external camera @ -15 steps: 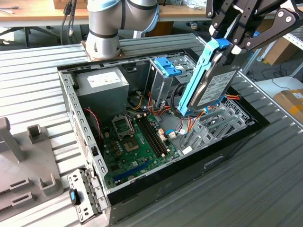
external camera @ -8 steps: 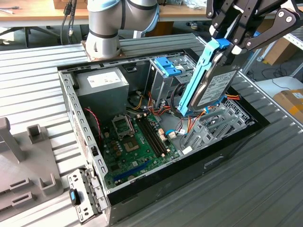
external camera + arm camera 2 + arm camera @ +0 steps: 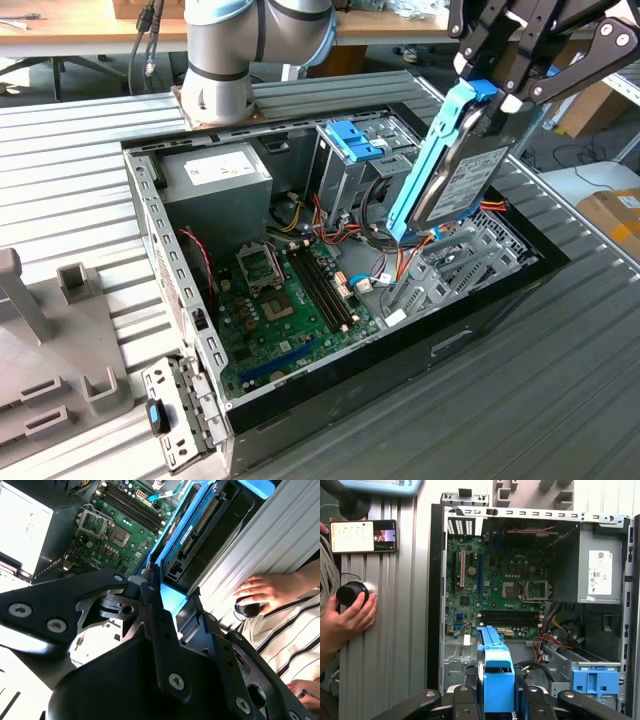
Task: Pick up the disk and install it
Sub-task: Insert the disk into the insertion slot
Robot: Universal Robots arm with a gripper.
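My gripper (image 3: pixel 490 100) is shut on the top end of the disk (image 3: pixel 455 180), a grey metal drive in a light-blue carrier rail. The disk hangs tilted over the open computer case (image 3: pixel 150 200), toward the exterior view's right. Its lower end sits just above a silver perforated drive bay (image 3: pixel 470 260) and a bundle of wires. In the first wrist view the disk (image 3: pixel 497 675) shows edge-on between my fingers (image 3: pixel 465 695). The second wrist view has the disk (image 3: pixel 192 535) running away from my gripper (image 3: pixel 172 587) toward the case.
The case holds a green motherboard (image 3: pixel 290 300), a grey power supply (image 3: pixel 215 175) and a silver cage with a blue tab (image 3: pixel 355 140). A person's hand (image 3: pixel 350 615) rests on a black knob beside a phone (image 3: pixel 364 536). A grey fixture (image 3: pixel 50 340) stands at the exterior view's left.
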